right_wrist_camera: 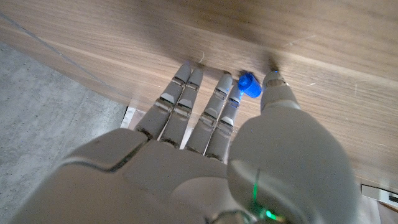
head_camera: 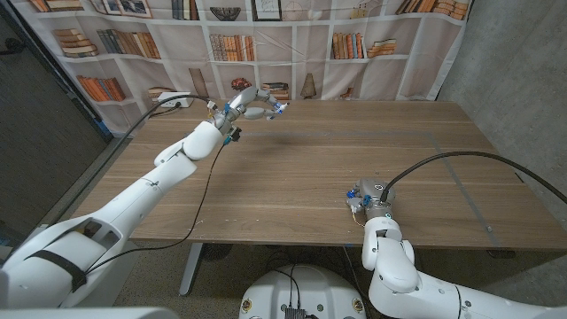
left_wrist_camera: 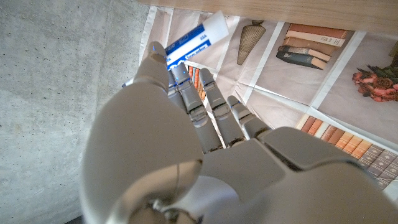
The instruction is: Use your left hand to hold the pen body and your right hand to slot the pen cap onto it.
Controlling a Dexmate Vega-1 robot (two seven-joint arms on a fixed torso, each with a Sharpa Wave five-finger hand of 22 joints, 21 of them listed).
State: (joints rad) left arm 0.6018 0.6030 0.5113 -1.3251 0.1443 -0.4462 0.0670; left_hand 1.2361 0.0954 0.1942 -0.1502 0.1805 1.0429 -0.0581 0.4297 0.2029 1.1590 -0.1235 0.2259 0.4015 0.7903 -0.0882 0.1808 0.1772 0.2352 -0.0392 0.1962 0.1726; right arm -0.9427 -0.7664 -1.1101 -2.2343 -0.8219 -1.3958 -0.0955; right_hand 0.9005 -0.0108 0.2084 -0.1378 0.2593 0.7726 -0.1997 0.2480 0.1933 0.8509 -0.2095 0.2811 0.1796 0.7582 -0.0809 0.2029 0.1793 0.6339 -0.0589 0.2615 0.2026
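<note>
The left hand (head_camera: pixel 252 99) is raised over the far left part of the wooden desk (head_camera: pixel 301 186), at the end of its outstretched arm. Its fingers (left_wrist_camera: pixel 186 87) pinch the pen body (left_wrist_camera: pixel 189 40), a white barrel with a blue band of print; the lettering is too small to read. In the left wrist view the barrel sticks out past the fingertips, long axis roughly across the fingers; which end leads cannot be told.

A black cable (head_camera: pixel 199 208) trails across the desk beneath that arm.

At the near right edge of the desk, the right hand (head_camera: pixel 368 202) sits low over the wood. In the right wrist view its fingers (right_wrist_camera: pixel 186 99) reach forward close together, and the small blue pen cap (right_wrist_camera: pixel 250 85) is held between the thumb and the nearest finger, just above the desk surface. Its open end cannot be made out.

Behind the desk hangs a backdrop printed with bookshelves (head_camera: pixel 266 44).
</note>
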